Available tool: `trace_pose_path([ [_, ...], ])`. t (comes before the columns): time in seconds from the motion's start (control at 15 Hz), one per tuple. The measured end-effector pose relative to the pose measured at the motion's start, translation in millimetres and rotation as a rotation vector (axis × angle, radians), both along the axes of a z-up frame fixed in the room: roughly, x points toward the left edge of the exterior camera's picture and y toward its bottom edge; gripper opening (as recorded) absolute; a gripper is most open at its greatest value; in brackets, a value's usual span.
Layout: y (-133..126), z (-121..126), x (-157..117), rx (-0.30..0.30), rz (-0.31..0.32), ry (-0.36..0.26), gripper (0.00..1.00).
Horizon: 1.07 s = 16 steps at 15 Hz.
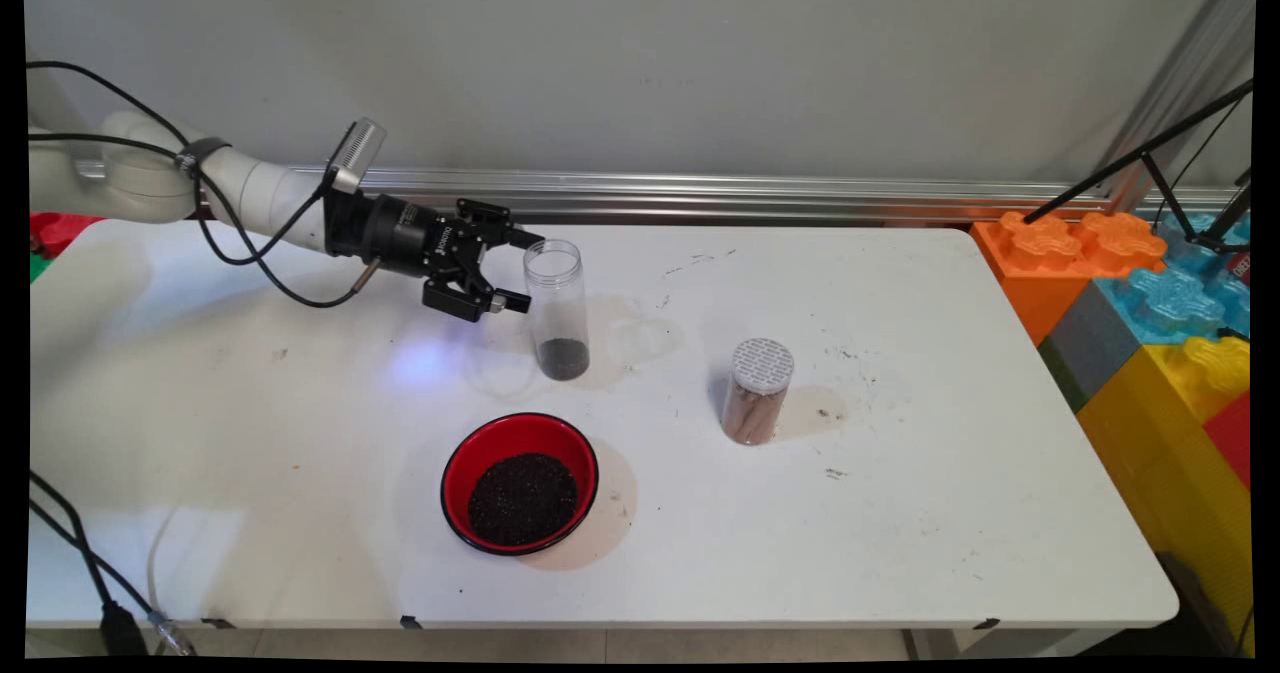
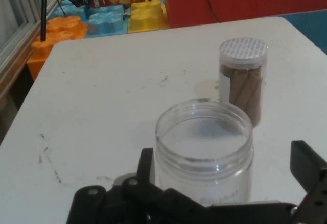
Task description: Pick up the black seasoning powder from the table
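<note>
A clear, lidless jar stands upright on the white table, with a little dark grain at its bottom. My gripper is open and level with the jar's upper part, coming from its left. In the hand view the jar stands between the two fingers, close to the left one and apart from the right one. A red bowl holding dark grain sits nearer the front edge. A second jar with a white lid and brown contents stands to the right, also in the hand view.
Large orange, blue, grey and yellow toy blocks are stacked off the table's right end, with black tripod legs above them. An aluminium rail runs along the wall. Cables hang at the front left corner.
</note>
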<state>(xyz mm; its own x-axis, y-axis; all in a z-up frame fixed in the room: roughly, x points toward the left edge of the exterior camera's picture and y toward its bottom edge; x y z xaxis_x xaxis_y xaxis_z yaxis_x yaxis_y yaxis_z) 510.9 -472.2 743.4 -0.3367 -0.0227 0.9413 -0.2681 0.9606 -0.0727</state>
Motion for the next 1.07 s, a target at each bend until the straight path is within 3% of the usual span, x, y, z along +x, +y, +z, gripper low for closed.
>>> trace_pose_path([
  [1.07, -14, -10, -22, -0.037, -0.001, -0.024, 1.0],
])
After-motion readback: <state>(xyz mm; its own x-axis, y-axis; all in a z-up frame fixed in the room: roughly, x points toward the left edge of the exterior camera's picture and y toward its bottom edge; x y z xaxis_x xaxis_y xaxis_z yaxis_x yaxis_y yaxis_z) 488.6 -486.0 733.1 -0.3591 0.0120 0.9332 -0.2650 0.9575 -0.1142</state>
